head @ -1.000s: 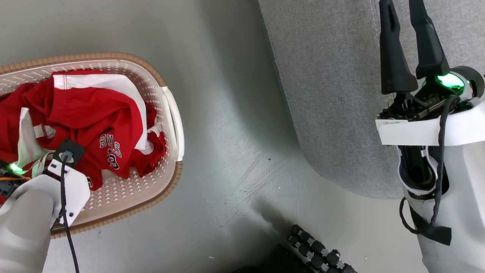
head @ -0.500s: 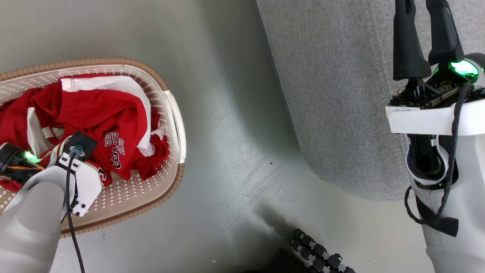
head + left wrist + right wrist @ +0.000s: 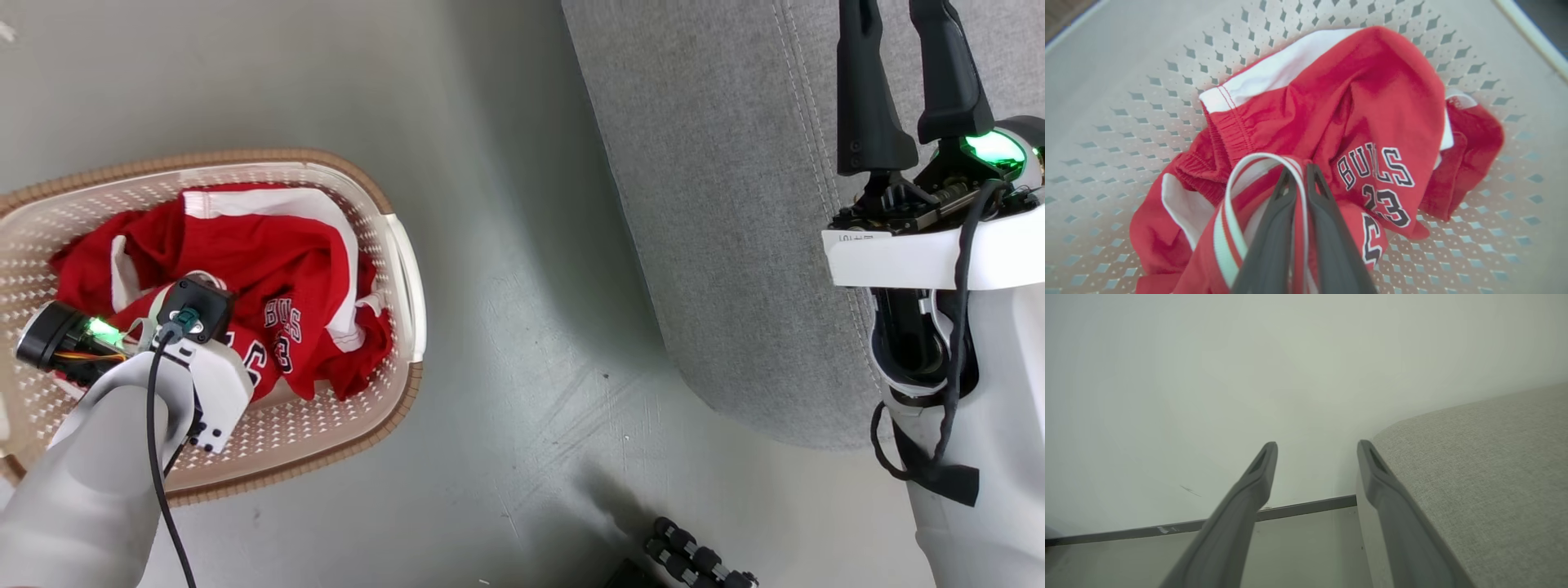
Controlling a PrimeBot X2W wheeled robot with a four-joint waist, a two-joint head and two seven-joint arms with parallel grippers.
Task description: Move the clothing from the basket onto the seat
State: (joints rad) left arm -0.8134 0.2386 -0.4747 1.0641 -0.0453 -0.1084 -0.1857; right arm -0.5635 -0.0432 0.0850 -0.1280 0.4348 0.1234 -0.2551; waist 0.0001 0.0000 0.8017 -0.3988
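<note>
L arm (image 3: 98, 457) shifted rightward: L jaws pinch clothing (image 3: 1372, 102) trim, R jaws open. Risk: thin hold slips, or snagged basket (image 3: 404, 269) drags.

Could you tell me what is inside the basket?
Red clothing lies in the basket, the left end effector shut on its striped trim. What lies beneath the pile is covered.

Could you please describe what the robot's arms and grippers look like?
The left gripper and right gripper each have two long, tapering dark grey fingers. Behind the right one sit a white housing, a small label, a glowing green light and a looping black cable. The left forearm is smooth pale grey.
</note>
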